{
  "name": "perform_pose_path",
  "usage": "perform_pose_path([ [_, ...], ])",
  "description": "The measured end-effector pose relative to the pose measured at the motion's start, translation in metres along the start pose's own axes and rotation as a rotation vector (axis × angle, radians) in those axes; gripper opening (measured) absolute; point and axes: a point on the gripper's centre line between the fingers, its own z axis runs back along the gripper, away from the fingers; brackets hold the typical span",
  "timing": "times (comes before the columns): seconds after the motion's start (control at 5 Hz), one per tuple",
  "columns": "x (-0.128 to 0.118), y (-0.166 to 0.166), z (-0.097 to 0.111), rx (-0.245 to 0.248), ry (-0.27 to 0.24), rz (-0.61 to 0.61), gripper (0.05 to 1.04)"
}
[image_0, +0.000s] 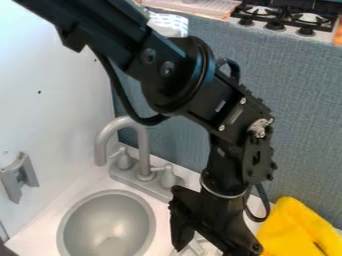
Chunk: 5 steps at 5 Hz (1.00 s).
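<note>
One black robot arm (230, 135) slants down from the upper left, in front of a blue-grey panel (307, 110), hiding part of the panel and the counter (50, 220). Its claw (204, 247) is right of the sink basin (107, 222), at the bottom edge. The claw is spread, with one pale object (194, 248) showing in the gap; whether they touch, I cannot tell. That object, mostly hidden and cut off by the edge, lies right of the basin. Farther right of the basin, beyond the claw, one crumpled yellow cloth (294, 230) rests near the panel.

The single round grey basin is cut off at the bottom; its smooth inside shows. Behind it stands one grey gooseneck faucet (141, 145) with two handles. Left of it, one grey bracket (19, 177) is on the white wall (53, 70). Far behind it, past the panel, are a stove (287, 20) with two burner grates and three dark knobs visible, and one pale ridged rack (197, 6).
</note>
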Motion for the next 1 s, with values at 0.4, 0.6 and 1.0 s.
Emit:
perform_pose_path([
  [0.4, 0.0, -0.015, -0.021, -0.011, 0.002, -0.091, 1.001],
  [0.6, -0.004, -0.026, -0.037, -0.059, -0.009, -0.153, 1.001],
  [1.0, -0.003, -0.057, -0.069, -0.077, 0.024, -0.229, 1.001],
])
